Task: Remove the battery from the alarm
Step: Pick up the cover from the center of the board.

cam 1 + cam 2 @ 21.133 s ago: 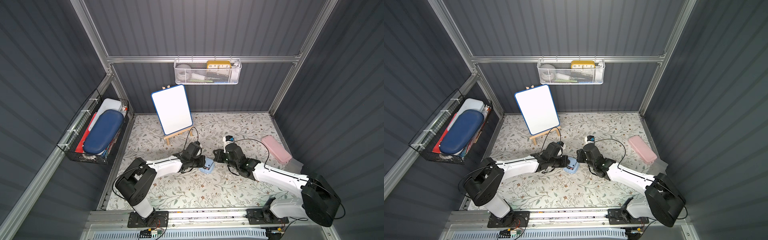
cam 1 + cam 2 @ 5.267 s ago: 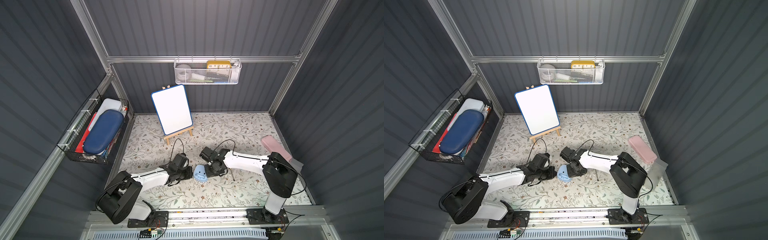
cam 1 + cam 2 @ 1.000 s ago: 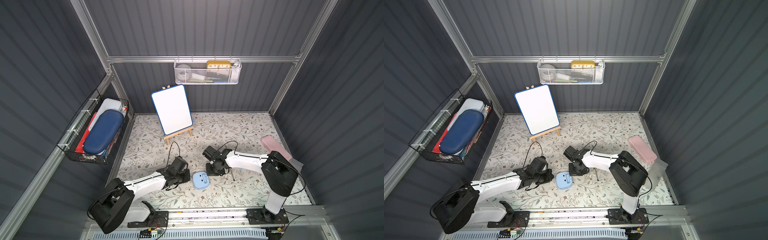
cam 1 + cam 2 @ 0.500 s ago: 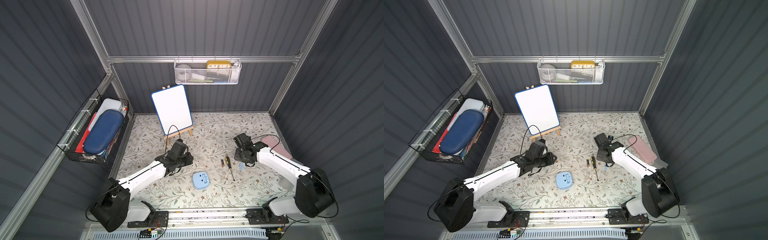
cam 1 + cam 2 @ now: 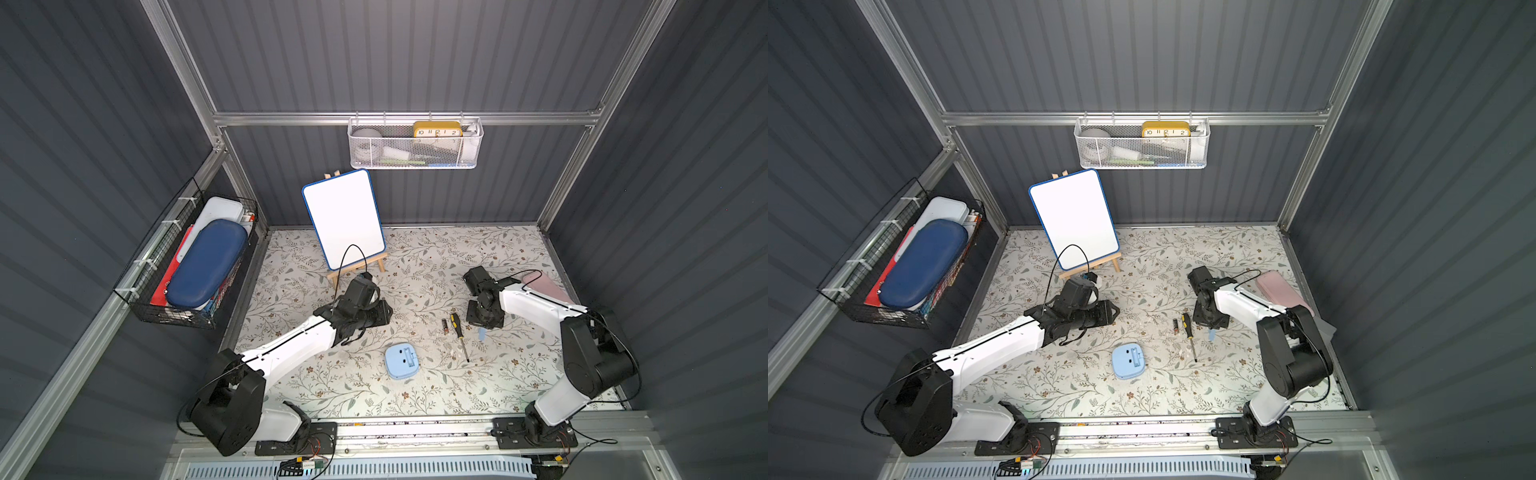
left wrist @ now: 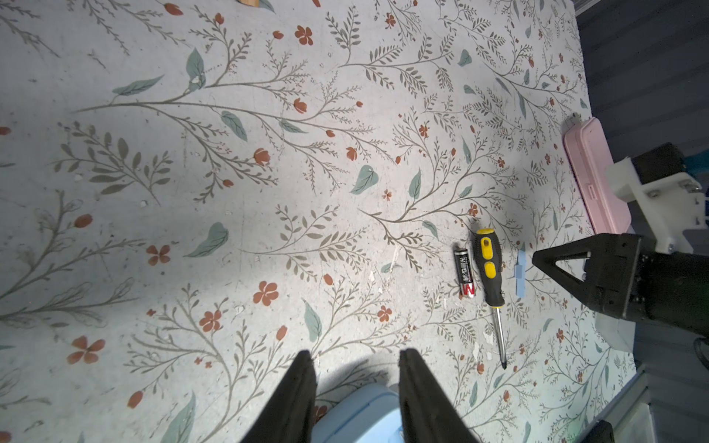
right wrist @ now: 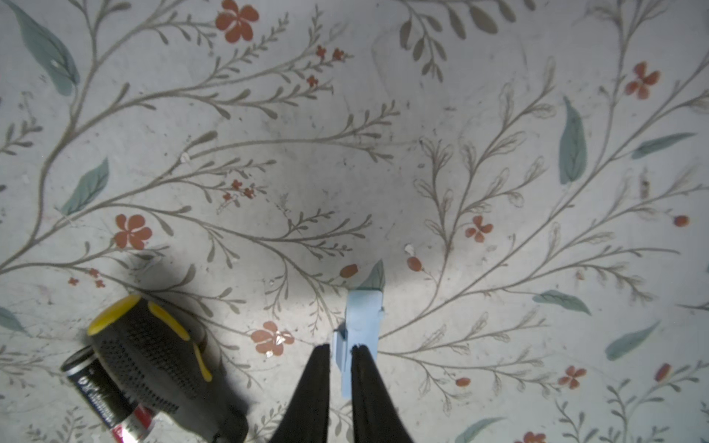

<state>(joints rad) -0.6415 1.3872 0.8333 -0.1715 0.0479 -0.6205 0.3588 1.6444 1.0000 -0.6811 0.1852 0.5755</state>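
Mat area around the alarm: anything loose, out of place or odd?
Yes. The alarm lies face down, and a small light-blue piece, seemingly its battery cover, lies apart on the mat below the right gripper's jaws. The battery lies loose beside the screwdriver. Nothing looks spilled or broken.

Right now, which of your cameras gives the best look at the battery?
The left wrist view: the whole battery lies unobstructed beside the screwdriver, label readable. The right wrist view shows it closer, but the screwdriver handle overlaps it. In both top views it is only a tiny dark sliver on the table.
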